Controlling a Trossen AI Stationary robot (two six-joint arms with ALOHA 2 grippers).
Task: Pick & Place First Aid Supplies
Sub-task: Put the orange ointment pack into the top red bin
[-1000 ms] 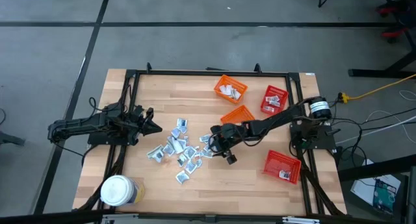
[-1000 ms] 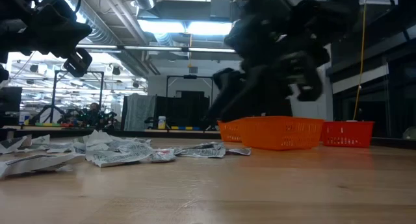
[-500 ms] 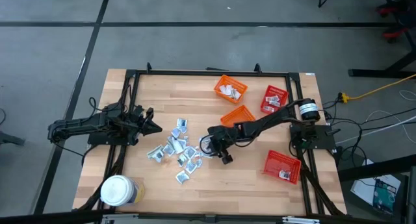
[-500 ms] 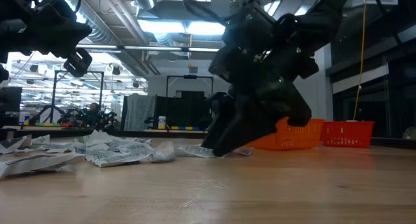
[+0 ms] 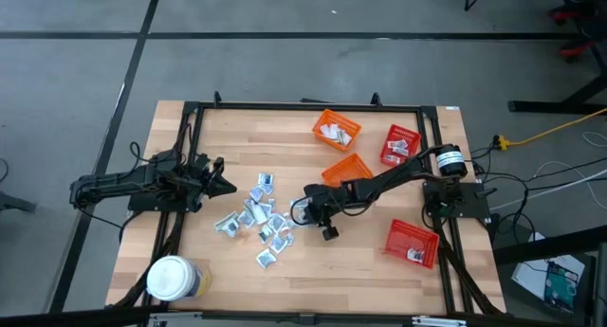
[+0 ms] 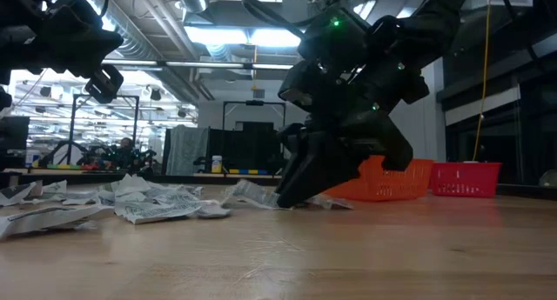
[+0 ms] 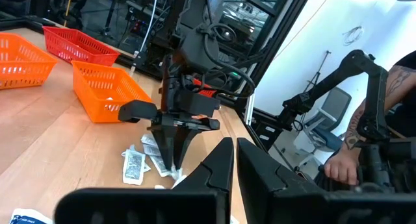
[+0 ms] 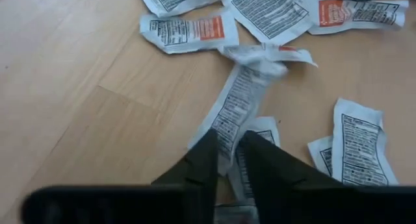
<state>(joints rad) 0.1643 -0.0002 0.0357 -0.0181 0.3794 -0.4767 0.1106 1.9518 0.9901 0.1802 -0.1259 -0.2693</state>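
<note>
Clearly these sachets (image 5: 258,216) are light, thin and crinkly, apt to slide on the desk (image 5: 360,280), so I'd pinch one by an edge. My right claw (image 8: 227,160), reaching down steeply at the heap's edge mid-desk, is closing on a sachet's end (image 8: 239,110). My left claw (image 5: 224,186) waits closed beside the heap.

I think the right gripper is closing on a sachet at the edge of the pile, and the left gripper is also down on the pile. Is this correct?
Not quite. The left gripper is not on the pile; the high view shows it parked beside it, at the table's left side. The rest holds: the right wrist view shows the right gripper closing on a sachet at the pile's edge.
</note>
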